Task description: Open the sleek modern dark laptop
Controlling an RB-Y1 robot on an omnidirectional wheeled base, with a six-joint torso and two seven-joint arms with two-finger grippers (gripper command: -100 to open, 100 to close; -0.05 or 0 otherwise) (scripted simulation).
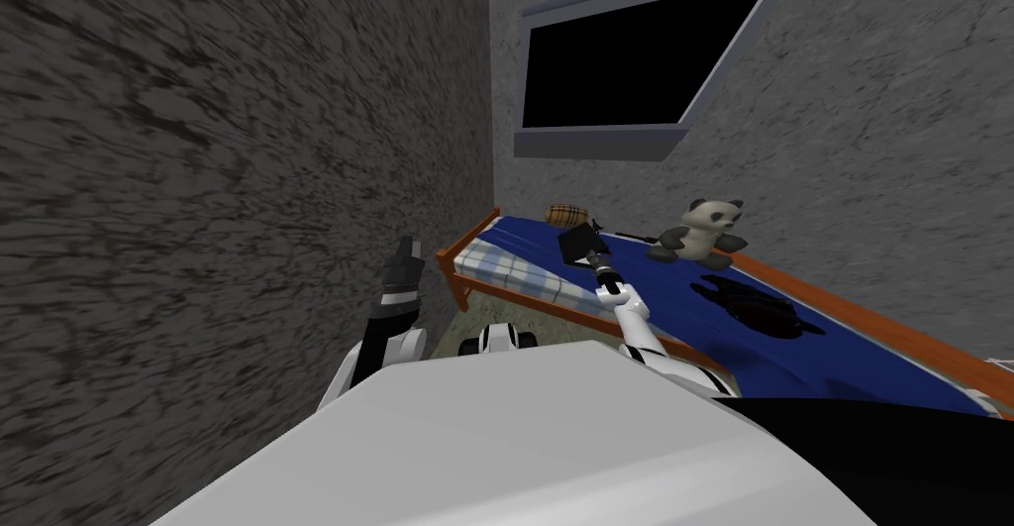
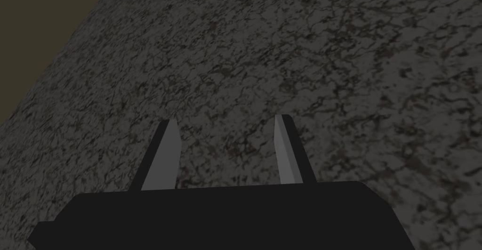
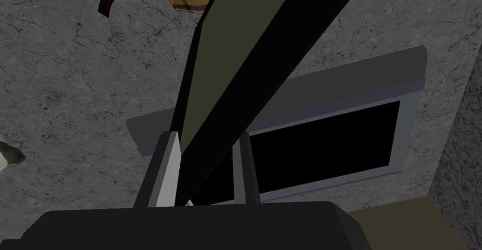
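1. While the laptop (image 1: 579, 243) sits part-raised on the bed (image 1: 673, 302), your right gripper (image 3: 206, 136) pinches its thin lid (image 3: 245, 73) — left gripper (image 2: 226, 120) spread, idle.
2. Lid likely stiff, light, slick — hold near its free edge.

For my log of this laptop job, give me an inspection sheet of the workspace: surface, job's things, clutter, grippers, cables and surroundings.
Surface: bed with a blue cover, a wooden frame and a checked sheet at the near end.
Job's things: dark laptop on the bed, lid raised at an angle.
Clutter: panda plush, dark bag and brown checked cushion, all on the bed.
Grippers: right gripper shut on the laptop's lid; left gripper open, raised beside the wall, holding nothing.
Cables: nothing seen.
Surroundings: rough grey walls; window above the bed, showing a black area.
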